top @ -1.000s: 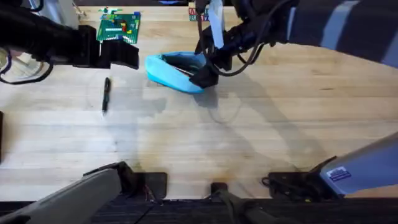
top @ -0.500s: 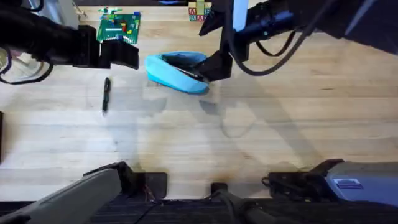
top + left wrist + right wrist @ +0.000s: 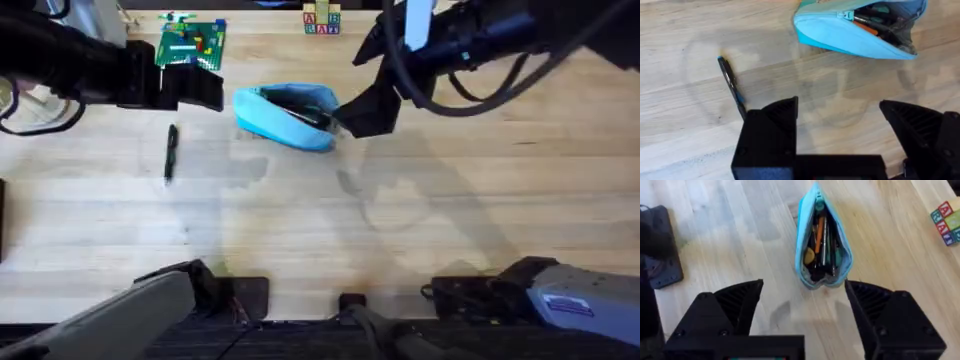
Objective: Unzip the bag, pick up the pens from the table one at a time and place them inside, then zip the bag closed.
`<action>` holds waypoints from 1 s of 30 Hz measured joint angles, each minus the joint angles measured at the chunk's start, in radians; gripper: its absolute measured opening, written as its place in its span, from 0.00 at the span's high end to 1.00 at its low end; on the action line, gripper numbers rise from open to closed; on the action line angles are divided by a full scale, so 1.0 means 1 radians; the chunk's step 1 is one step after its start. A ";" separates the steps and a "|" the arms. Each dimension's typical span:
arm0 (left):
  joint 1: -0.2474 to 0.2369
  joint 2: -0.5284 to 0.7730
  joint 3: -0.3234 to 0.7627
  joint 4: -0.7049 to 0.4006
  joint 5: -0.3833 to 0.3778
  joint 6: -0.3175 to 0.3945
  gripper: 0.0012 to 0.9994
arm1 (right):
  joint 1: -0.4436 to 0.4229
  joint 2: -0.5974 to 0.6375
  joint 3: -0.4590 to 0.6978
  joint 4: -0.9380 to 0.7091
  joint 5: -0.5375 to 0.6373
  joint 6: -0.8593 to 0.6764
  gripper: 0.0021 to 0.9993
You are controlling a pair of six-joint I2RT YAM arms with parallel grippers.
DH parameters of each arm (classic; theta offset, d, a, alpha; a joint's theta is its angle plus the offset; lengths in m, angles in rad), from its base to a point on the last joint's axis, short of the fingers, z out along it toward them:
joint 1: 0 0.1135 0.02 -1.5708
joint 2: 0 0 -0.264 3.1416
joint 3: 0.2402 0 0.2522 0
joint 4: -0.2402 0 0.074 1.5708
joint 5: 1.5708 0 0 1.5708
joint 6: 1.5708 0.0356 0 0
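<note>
The light blue bag (image 3: 285,118) lies unzipped at the back middle of the table (image 3: 320,220). Several pens (image 3: 824,240) sit in the dark mouth of the bag (image 3: 801,230), one of them orange. A single black pen (image 3: 170,152) lies on the wood to the left of the bag, also seen as the pen (image 3: 731,86) near the bag (image 3: 850,32). My left gripper (image 3: 212,92) hovers open just left of the bag; its jaws (image 3: 840,120) hold nothing. My right gripper (image 3: 365,112) hangs open and empty off the bag's right end, above it (image 3: 805,305).
A green brick board (image 3: 192,42) lies at the back left behind my left arm. Small letter blocks (image 3: 322,20) stand at the back middle, seen as blocks (image 3: 946,222) from the right wrist. Bare wood spreads across the front and right.
My right gripper has drawn up and to the right, away from the bag's right end, with nothing in it. The left arm, bag and loose pen have not moved.
</note>
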 joint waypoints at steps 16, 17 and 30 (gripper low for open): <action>0.000 0.000 0.000 0.000 0.000 0.000 0.00 | 0.000 -0.148 0.000 -0.185 0.129 0.095 0.00; 0.000 0.000 0.000 0.000 0.000 0.000 0.00 | 0.000 -0.149 0.000 -0.195 0.149 0.109 0.00; 0.000 0.000 0.000 0.000 0.000 0.000 0.00 | 0.000 -0.150 0.000 -0.285 0.259 0.181 0.00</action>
